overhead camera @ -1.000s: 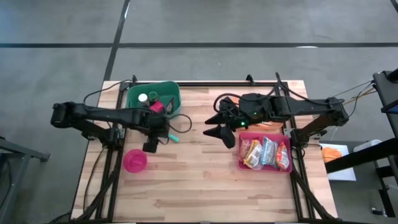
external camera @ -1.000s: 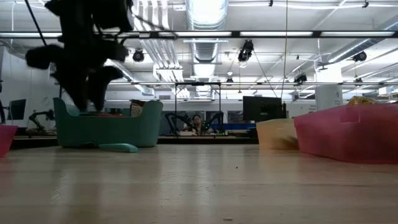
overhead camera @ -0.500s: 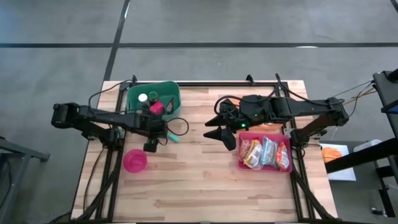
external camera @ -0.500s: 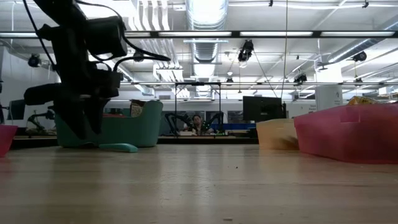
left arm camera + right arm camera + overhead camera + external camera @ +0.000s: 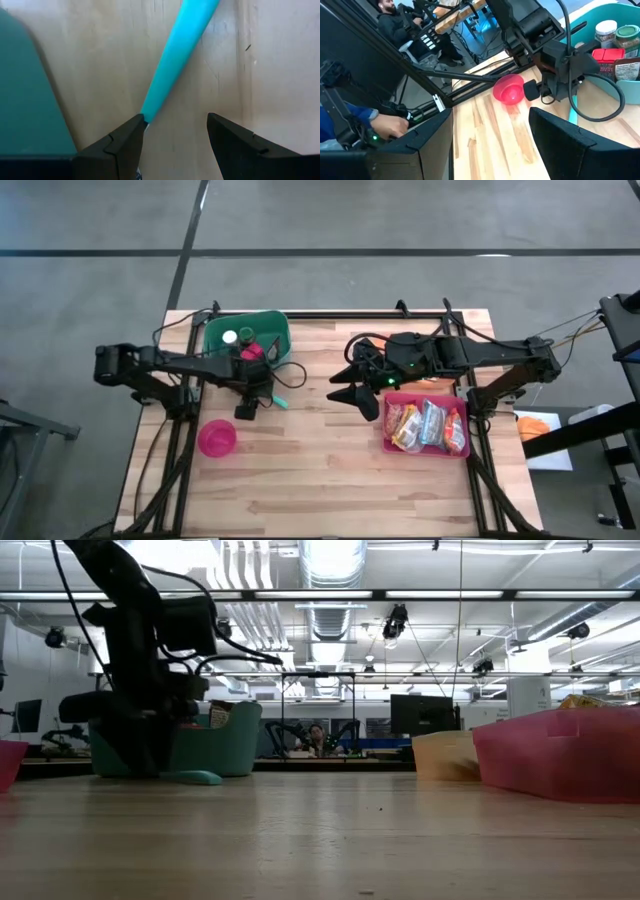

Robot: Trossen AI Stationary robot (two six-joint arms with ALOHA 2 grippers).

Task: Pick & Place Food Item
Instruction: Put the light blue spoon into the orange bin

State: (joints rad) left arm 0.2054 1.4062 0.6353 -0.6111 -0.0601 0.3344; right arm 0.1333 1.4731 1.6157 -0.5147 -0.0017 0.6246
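Left claw down at a blue stick beside the green bin

The wooden table [image 5: 320, 470] is the biggest thing here, and the left claw [image 5: 175, 131] hangs low over it with its two fingers spread apart and nothing between them. Just behind the left claw sits the green bin [image 5: 246, 332], with a few small tubs and packs inside. Far off to the claw's right side is the pink tray [image 5: 425, 425], full of food packs [image 5: 428, 423]. The right claw [image 5: 352, 387] waits up in the air next to that tray, its fingers also apart and empty. Close on the left claw's other side stands a little pink bowl [image 5: 217, 438]. The long blue stick [image 5: 176, 56] lies flat on the wood, and its near end just touches one dark finger [image 5: 124, 142] of the left claw.
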